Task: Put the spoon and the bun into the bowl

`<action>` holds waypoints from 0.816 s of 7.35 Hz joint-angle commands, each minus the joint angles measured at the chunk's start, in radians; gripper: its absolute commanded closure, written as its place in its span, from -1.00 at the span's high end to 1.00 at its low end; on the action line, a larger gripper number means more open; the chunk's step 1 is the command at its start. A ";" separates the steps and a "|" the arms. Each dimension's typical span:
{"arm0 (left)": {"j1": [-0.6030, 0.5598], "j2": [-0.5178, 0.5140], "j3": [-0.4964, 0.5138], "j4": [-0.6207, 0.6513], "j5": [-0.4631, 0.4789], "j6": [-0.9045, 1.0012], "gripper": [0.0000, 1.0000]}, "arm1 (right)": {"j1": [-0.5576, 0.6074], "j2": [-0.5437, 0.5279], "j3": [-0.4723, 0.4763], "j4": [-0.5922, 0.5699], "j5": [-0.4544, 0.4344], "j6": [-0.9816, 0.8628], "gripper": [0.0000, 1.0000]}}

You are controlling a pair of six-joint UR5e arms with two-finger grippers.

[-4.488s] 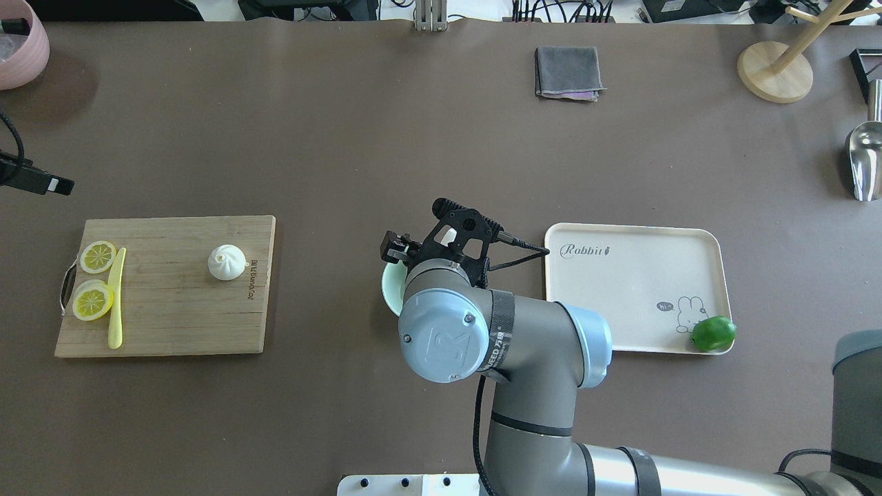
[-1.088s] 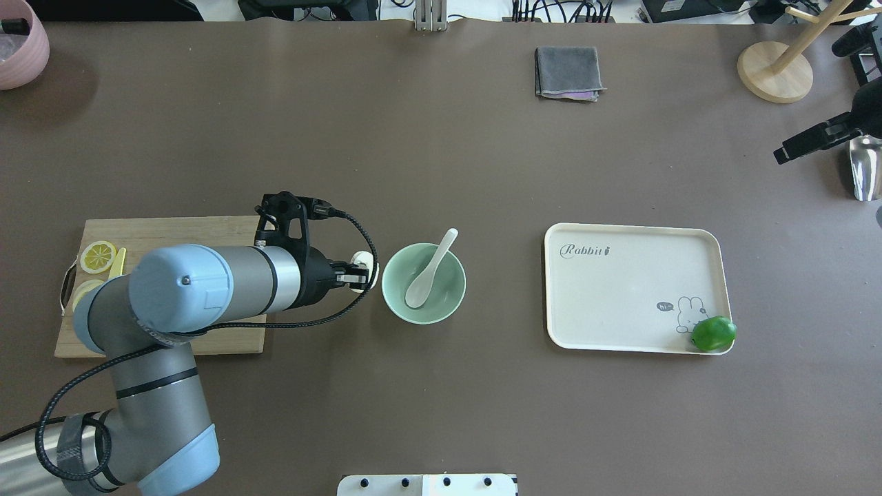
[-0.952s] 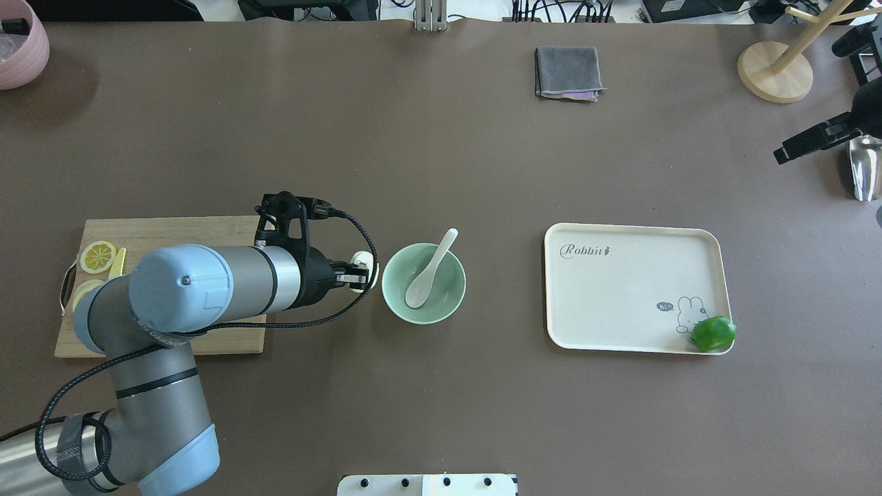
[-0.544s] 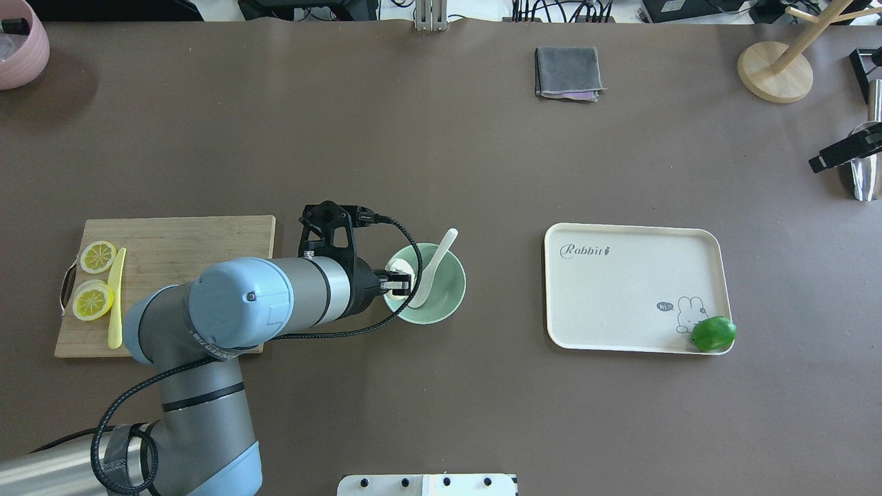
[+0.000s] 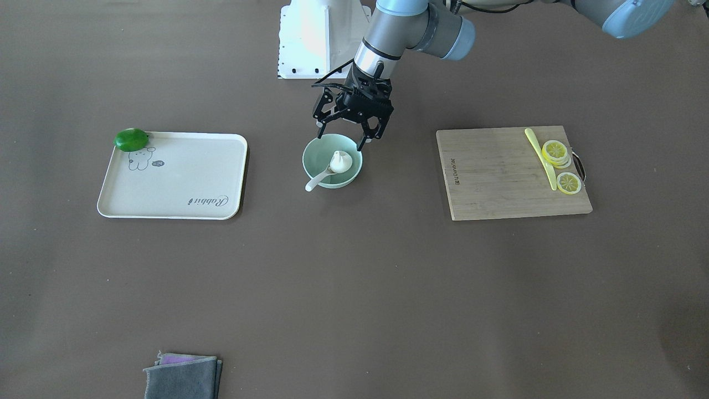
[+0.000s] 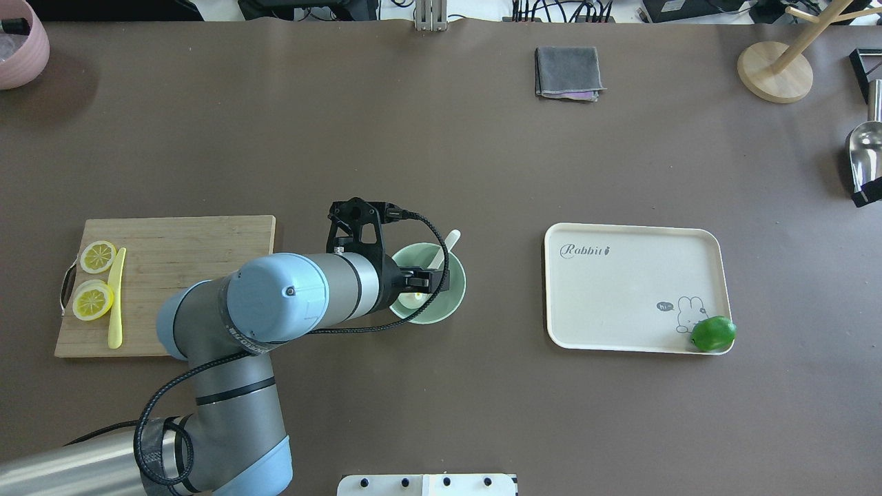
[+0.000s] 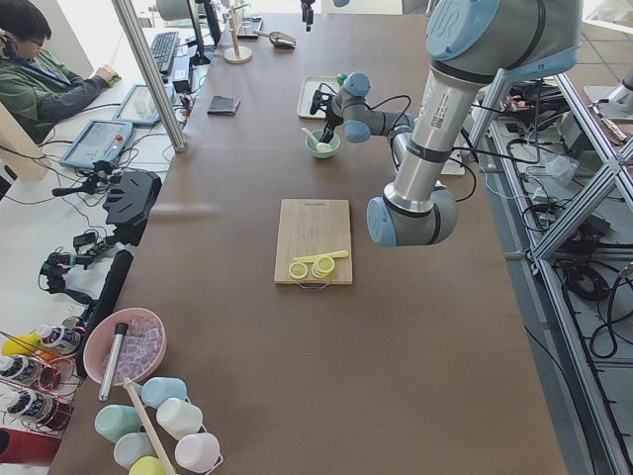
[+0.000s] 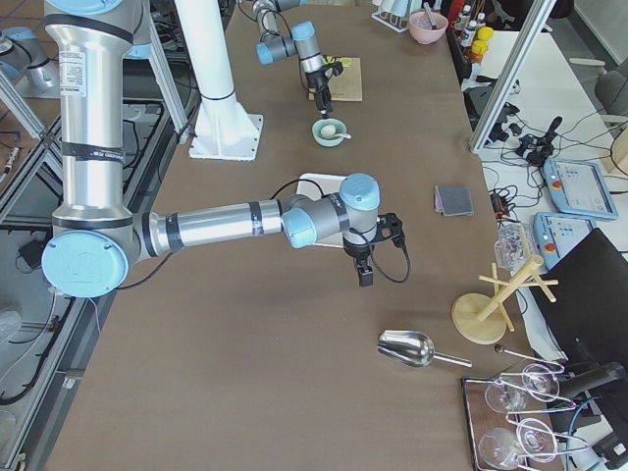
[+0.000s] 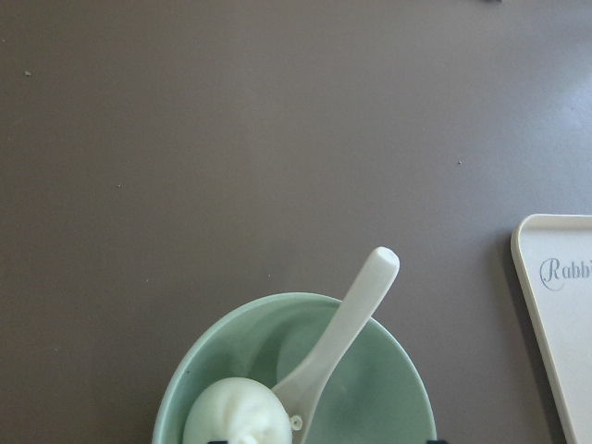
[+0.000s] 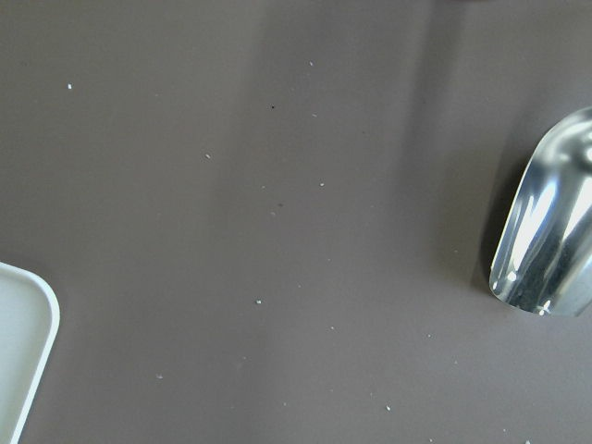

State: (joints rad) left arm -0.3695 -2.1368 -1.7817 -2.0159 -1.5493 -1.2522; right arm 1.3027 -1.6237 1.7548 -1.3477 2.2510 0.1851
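Note:
The pale mint-green bowl (image 5: pixel 310 152) stands mid-table. The white bun (image 5: pixel 342 161) lies inside it, beside the white spoon (image 5: pixel 320 178), whose scoop is in the bowl and whose handle sticks out over the rim. My left gripper (image 5: pixel 340 141) hangs just above the bowl, open and empty, its fingers spread about as wide as the bowl. The left wrist view shows the bowl (image 9: pixel 388 370), the spoon (image 9: pixel 347 319) and the bun (image 9: pixel 236 421) below. My right gripper (image 8: pixel 364 273) is far off near the table's right end; I cannot tell if it is open or shut.
A wooden chopping board (image 5: pixel 498 177) with lemon slices (image 5: pixel 555 151) and a yellow knife (image 5: pixel 540 158) lies on the robot's left. A cream tray (image 5: pixel 177 183) with a lime (image 5: pixel 131 139) lies on its right. A grey cloth (image 5: pixel 183 377), a metal scoop (image 6: pixel 865 155) and a wooden stand (image 6: pixel 775 72) sit farther out.
My left gripper carried the bun from the board to over the bowl and opened; the bun now lies in the bowl. The right arm drew back toward the table's right edge.

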 commanded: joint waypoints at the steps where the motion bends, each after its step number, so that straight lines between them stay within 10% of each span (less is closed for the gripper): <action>1: -0.044 0.040 -0.092 0.133 -0.100 0.083 0.95 | 0.042 -0.001 -0.034 -0.016 0.004 -0.003 1.00; 6: -0.593 0.193 -0.170 0.587 -0.533 0.844 0.95 | 0.229 -0.014 -0.041 -0.259 0.004 -0.276 1.00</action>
State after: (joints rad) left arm -0.8105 -2.0094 -1.9475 -1.5231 -2.0041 -0.6633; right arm 1.4724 -1.6336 1.7109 -1.5309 2.2583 -0.0319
